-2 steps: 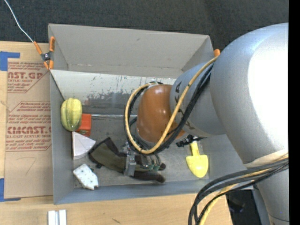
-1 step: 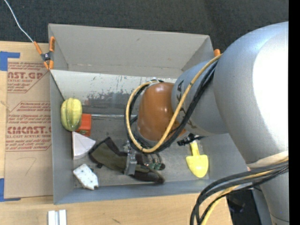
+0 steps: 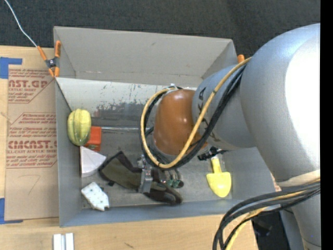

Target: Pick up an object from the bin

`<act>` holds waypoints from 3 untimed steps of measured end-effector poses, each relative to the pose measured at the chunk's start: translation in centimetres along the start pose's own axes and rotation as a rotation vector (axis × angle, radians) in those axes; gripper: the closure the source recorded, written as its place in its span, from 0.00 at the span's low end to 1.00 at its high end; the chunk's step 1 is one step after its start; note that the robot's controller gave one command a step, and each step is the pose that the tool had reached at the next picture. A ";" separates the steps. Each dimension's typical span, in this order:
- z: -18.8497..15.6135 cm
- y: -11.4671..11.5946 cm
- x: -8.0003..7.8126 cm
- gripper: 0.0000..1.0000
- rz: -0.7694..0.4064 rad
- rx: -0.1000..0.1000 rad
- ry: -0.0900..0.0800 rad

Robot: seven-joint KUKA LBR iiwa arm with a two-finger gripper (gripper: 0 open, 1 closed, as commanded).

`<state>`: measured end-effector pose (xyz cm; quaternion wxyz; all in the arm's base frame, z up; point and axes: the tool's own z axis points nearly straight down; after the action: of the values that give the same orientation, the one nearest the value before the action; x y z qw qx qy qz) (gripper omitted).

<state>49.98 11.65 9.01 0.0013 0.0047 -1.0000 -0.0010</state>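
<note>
Down near the front wall of the grey bin (image 3: 140, 56), about midway along it, I'm watching the gripper (image 3: 152, 184) hanging low over a dark olive floppy piece (image 3: 118, 171). That piece is lying crumpled on the floor and spreading away to the left, with its near end sitting right under the tool. So I'm taking it as the likely pick, though I'm not calling it grasped. The wrist's orange cover (image 3: 174, 121) and the looped cables (image 3: 148, 113) are blocking my sightline, so I'm not able to tell how wide the gripper is standing or whether it has hold of anything.

Everything else is lying loose, scattered as I'd expect tipped-in things to be. A yellow toy shovel (image 3: 218, 181) is lying flat to the right of the gripper, apart from it. A striped yellow-green gourd (image 3: 79, 126) is resting by the left wall with an orange block (image 3: 94, 138) touching it. A white wedge (image 3: 91, 161) is sitting just in front of those, beside the dark piece's left edge, and a white speckled scrap (image 3: 95, 196) is lying in the front left corner.

As for the arm, it's reaching in from the right, its big silver body looming over the bin's right side. The wrist is pointing steeply downward and leaning a little toward the front left.
</note>
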 end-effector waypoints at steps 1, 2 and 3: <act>-0.6 0.0 0.0 1.00 0.000 0.000 -0.001; -1.2 0.0 0.1 1.00 0.000 0.000 0.004; -2.9 0.0 0.2 1.00 0.000 0.000 0.006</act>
<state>49.82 11.64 11.92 0.0043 0.0047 -1.0000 -0.0008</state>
